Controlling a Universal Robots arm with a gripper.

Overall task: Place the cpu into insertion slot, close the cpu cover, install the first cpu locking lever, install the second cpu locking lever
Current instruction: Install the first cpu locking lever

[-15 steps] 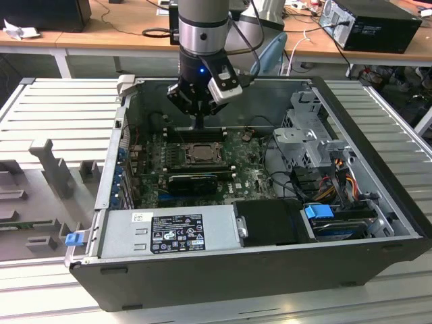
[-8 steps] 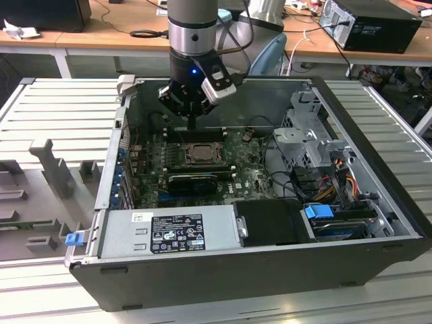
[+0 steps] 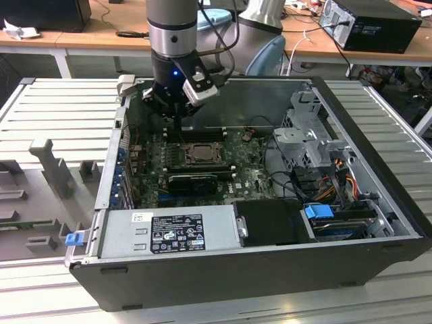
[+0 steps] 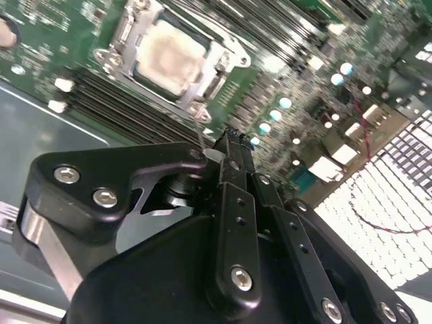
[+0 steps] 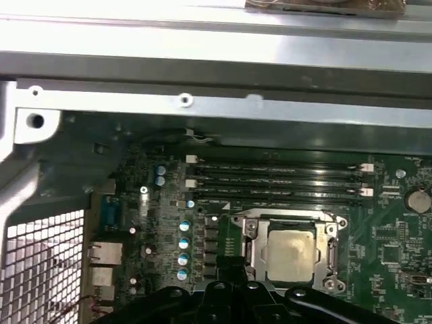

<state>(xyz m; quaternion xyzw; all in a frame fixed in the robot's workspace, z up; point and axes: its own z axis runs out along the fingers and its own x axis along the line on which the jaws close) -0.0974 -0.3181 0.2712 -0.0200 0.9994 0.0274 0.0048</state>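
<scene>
In the insertion slot (image 5: 290, 251) on the green motherboard (image 5: 391, 229) lies the cpu (image 5: 291, 251), flat, pale silver, metal-framed. My hand (image 4: 233, 145) hovers just beside it, fingers pressed together, holding nothing.

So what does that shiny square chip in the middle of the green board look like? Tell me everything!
The cpu is a flat square with a dull silver-beige metal top, a bit smudgy looking. It lies level inside the insertion slot, with a silvery metal frame closed around its edges and its top left showing. The green motherboard surrounds it, with long black memory slots alongside. The gripper hovers near it without touching.
</scene>
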